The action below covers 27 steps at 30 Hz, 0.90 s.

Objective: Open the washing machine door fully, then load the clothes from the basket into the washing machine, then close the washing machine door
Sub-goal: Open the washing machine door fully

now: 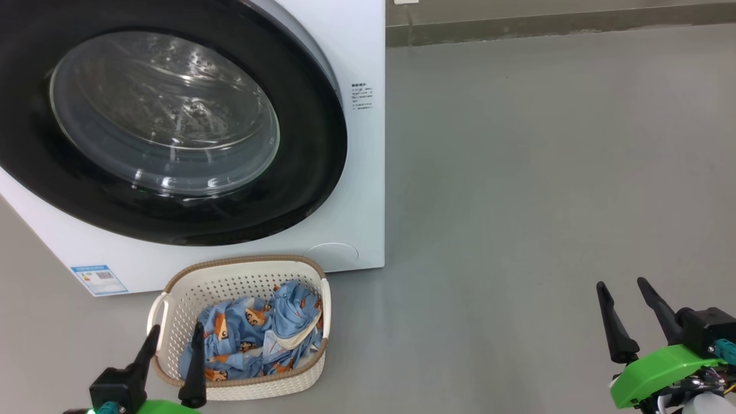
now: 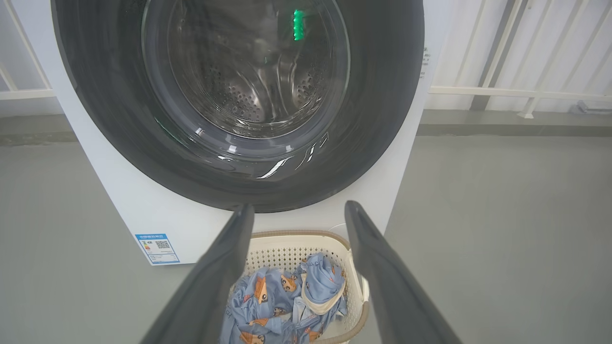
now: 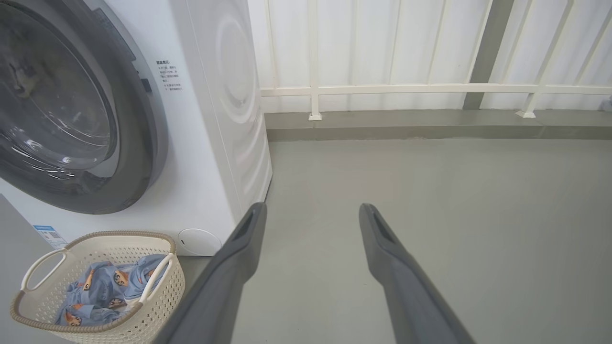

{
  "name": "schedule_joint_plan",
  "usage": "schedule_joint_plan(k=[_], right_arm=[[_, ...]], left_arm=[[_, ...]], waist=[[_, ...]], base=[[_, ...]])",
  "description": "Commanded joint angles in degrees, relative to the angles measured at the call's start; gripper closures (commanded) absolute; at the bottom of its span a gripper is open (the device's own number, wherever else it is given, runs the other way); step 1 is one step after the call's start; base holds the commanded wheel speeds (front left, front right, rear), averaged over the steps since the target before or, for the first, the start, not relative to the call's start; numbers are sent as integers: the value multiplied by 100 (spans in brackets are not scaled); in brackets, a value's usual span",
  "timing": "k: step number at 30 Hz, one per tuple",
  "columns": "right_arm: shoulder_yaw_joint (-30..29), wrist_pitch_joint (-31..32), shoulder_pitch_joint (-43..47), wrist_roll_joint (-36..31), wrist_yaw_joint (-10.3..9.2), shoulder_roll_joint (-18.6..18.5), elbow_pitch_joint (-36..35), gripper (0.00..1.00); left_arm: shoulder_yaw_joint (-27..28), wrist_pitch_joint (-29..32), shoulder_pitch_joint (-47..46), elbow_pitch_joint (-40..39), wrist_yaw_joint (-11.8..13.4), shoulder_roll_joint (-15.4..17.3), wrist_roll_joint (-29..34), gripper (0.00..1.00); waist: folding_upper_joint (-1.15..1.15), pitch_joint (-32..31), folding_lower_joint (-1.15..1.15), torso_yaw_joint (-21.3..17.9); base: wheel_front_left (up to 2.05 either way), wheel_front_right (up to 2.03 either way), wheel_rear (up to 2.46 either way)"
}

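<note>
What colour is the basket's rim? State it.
The basket rim is brown with a woven look; best seen in the head view.

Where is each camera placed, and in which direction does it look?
Head view: from above, down onto washing machine door, basket; left gripper, right gripper below.
Left wrist view: low, facing the door squarely; its fingers.
Right wrist view: low, off to the right, facing the railing; its fingers.
All three share the door and basket.

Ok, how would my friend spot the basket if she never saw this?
Find the big white washing machine with its round black door. On the grey floor in front sits the basket: small, cream, full of holes, brown-rimmed, holding blue cartoon-print clothes.
</note>
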Motion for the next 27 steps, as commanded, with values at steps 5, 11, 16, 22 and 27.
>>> schedule_joint_plan(k=[5,11,16,22,27], right_arm=[[270,-71,-178,114,25,-98,-110,69],[432,-71,-448,645,25,-48,-185,100],[407,-71,-898,1714,25,82,-481,100],[563,-71,-1489,3002,25,22,-851,100],[1032,-71,-2245,4596,25,-356,-966,100]], left_arm=[[133,-55,-172,-97,-24,72,16,0],[5,-55,-28,-204,-20,-29,-3,0],[-159,-55,55,-294,0,-98,-59,0],[-332,-55,-42,-431,69,-130,-121,0],[-545,-55,-219,-713,193,-143,-165,0]], waist=[[0,1,0,40],[0,45,0,115],[0,124,0,247],[0,297,0,468],[0,647,0,825]], base=[[5,5,-10],[0,0,0],[0,0,0],[0,0,0],[0,0,0]])
